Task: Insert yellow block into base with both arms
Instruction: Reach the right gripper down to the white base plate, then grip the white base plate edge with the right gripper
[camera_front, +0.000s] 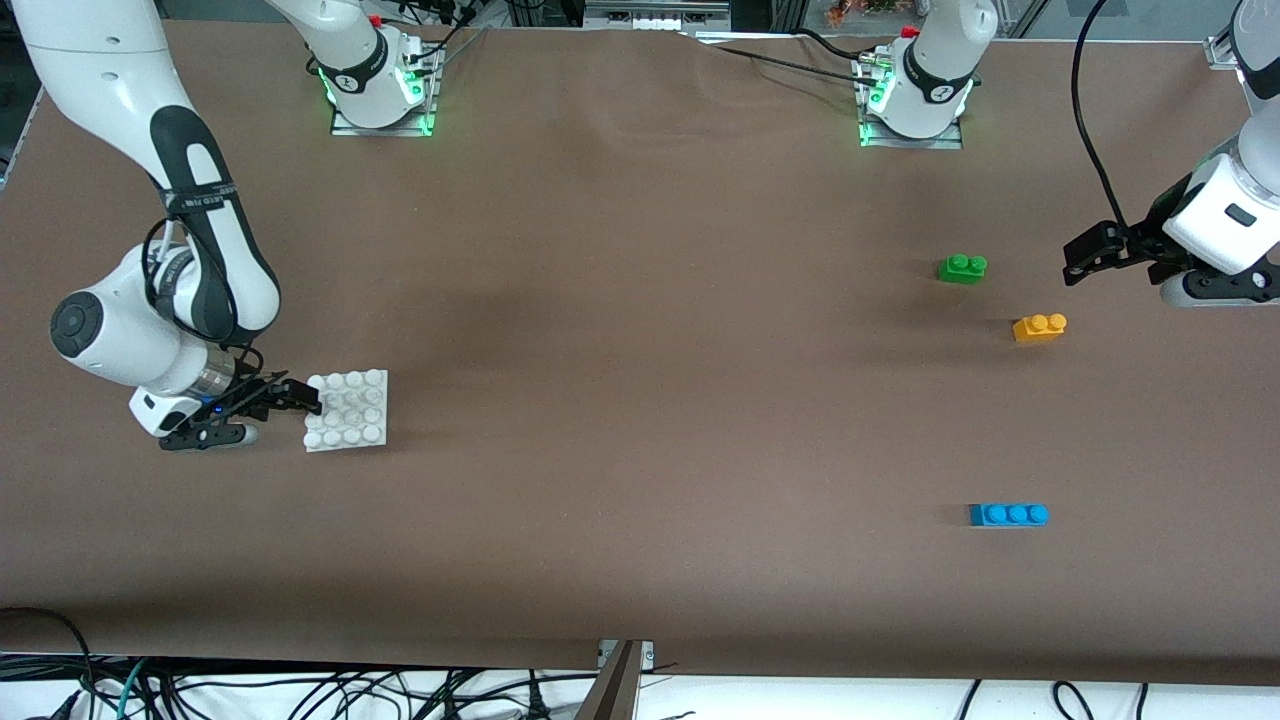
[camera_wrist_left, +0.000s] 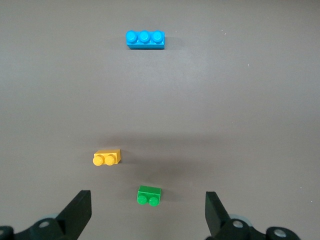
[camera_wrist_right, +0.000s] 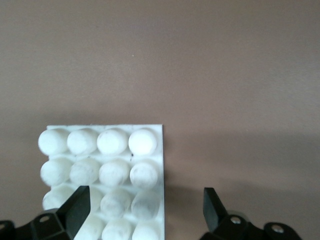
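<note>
Fingers spread wide and empty on both arms. Left gripper (camera_front: 1085, 255) hangs over the table at the left arm's end, near the green brick (camera_front: 962, 268), with the yellow block (camera_front: 1039, 327) lying free just nearer the front camera. Right gripper (camera_front: 290, 400) sits at the edge of the base (camera_front: 347, 410), at the right arm's end, not clamped on it. Blue brick (camera_front: 1008, 514) well apart, ignore. Looks like the approach step: next, left drops onto the yellow block's sides while right pins the base.
</note>
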